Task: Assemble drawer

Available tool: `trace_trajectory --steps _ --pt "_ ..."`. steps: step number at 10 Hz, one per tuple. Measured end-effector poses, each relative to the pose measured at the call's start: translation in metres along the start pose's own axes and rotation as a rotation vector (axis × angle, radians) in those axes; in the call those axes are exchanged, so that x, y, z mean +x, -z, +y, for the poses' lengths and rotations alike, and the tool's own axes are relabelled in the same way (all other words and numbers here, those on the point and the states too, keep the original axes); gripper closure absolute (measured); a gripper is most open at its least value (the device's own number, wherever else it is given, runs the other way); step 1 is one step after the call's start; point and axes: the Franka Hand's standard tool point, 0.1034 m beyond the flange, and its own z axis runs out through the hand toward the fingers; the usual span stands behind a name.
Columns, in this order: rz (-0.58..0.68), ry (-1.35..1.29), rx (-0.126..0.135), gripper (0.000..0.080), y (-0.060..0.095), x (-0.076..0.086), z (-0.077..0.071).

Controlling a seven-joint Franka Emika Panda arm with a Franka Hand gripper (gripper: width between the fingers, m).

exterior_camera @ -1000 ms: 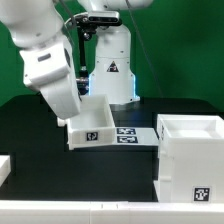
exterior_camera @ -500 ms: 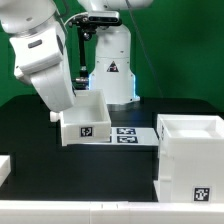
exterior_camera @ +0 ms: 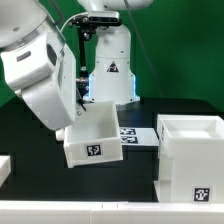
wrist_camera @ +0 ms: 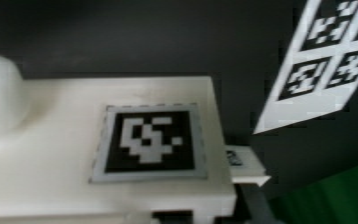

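My gripper (exterior_camera: 80, 98) is shut on the rim of a white open-top drawer tray (exterior_camera: 95, 138) and holds it tilted above the black table, at the exterior view's centre left. The tray's tagged wall faces the camera. In the wrist view the tray's tagged face (wrist_camera: 87, 120) fills the lower left of the picture, and a dark finger (wrist_camera: 250, 185) presses against its edge. The large white cube-like housing (exterior_camera: 190, 150) stands on the table at the exterior view's right, its open top up, apart from the tray.
The marker board (exterior_camera: 130, 135) lies flat on the table between tray and housing; it also shows in the wrist view (wrist_camera: 336, 60). Another white part (exterior_camera: 4, 168) sits at the exterior view's left edge. The robot base (exterior_camera: 110, 70) stands behind.
The arm has swung toward the camera with the tray. The tray now sits lower in the exterior picture, looks larger and is tilted more.
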Motion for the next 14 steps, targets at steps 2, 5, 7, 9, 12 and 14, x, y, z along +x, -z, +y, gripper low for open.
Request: trace_trajectory --steps 2,5,7,9,12,14 --pt "-0.052 -0.001 -0.082 0.0758 0.014 -0.002 -0.001" --pt "-0.044 0.054 -0.12 0.0758 0.013 -0.008 0.004" --pt "-0.008 0.083 -0.221 0.0758 0.013 -0.02 0.013" --pt "-0.04 0.091 -0.302 0.0758 0.009 -0.025 0.034" --pt "-0.092 0.053 -0.36 0.0758 -0.021 -0.01 0.046" --pt "-0.092 0.043 -0.364 0.0758 -0.019 -0.015 0.045"
